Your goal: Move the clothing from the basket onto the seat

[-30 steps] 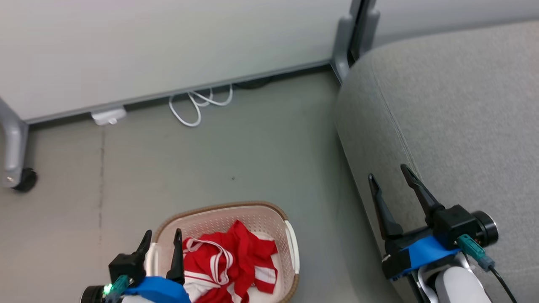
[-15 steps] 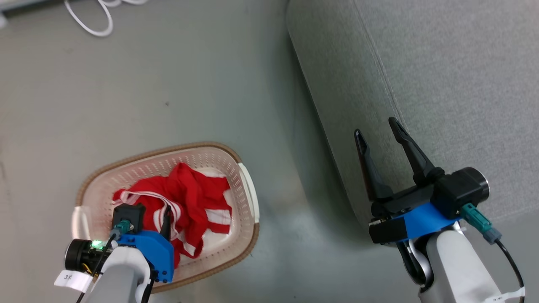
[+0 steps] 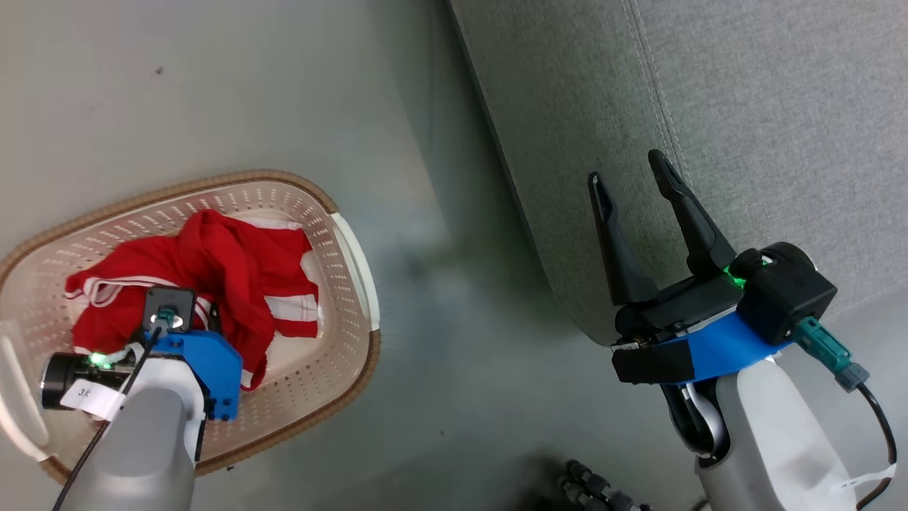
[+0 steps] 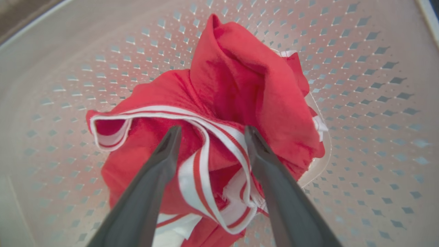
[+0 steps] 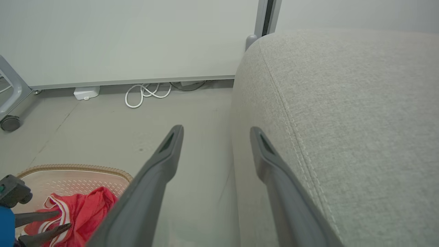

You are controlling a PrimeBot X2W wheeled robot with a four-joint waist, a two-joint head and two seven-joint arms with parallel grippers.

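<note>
The clothing (image 3: 234, 262), red fabric with white stripes, lies bunched in the cream basket (image 3: 333, 298) with its brown rim on the floor at the left. My left gripper (image 4: 212, 132) points down into the basket, open, its fingers either side of a white-striped fold of the clothing (image 4: 240, 79); I cannot tell whether they touch it. In the head view the wrist hides its fingertips. My right gripper (image 3: 626, 167) stands open and empty by the front edge of the light-grey seat (image 3: 745, 106), whose seam runs past its fingers (image 5: 274, 161).
Bare grey floor lies between the basket and the seat. A white cable (image 5: 144, 94), a small white box (image 5: 85, 92) and a caster wheel (image 5: 9, 122) sit along a pale panel at the back. Dark cabling (image 3: 589, 490) shows at the head view's bottom edge.
The head camera has tilted down, shifting the whole picture. My left gripper has gone down into the basket over the clothing. My right gripper stays open by the seat's edge.
</note>
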